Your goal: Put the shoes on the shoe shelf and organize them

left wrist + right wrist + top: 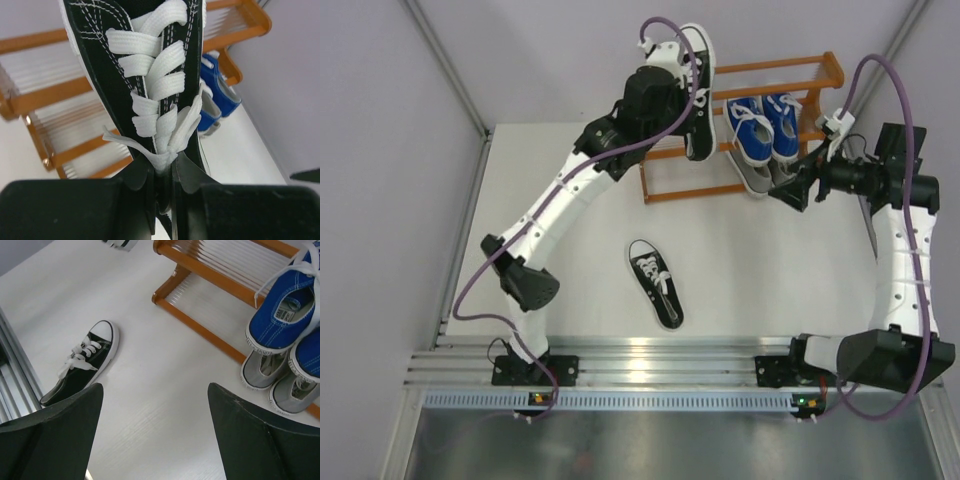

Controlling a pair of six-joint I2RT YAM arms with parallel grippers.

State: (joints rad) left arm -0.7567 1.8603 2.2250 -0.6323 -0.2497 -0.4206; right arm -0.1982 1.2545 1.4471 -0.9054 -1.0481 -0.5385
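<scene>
Now the left claw [162, 200] is closed on the laces of 1 black sneaker [100, 60], above the free left part of the shoe shelf [775, 67]; lower it slowly, sole flat on the rails. The shelf holds the blue pair [763, 125] above the grey pair [262, 374]. The right claw [155, 430] is wide open, empty.

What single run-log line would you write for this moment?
left gripper: shut on black shoe, at shelf | right gripper: open, empty | second black shoe: on table | blue pair, grey pair: on shelf

No legible txt (insole label [286, 314] in blue sneaker [270, 330] too blurred).
</scene>
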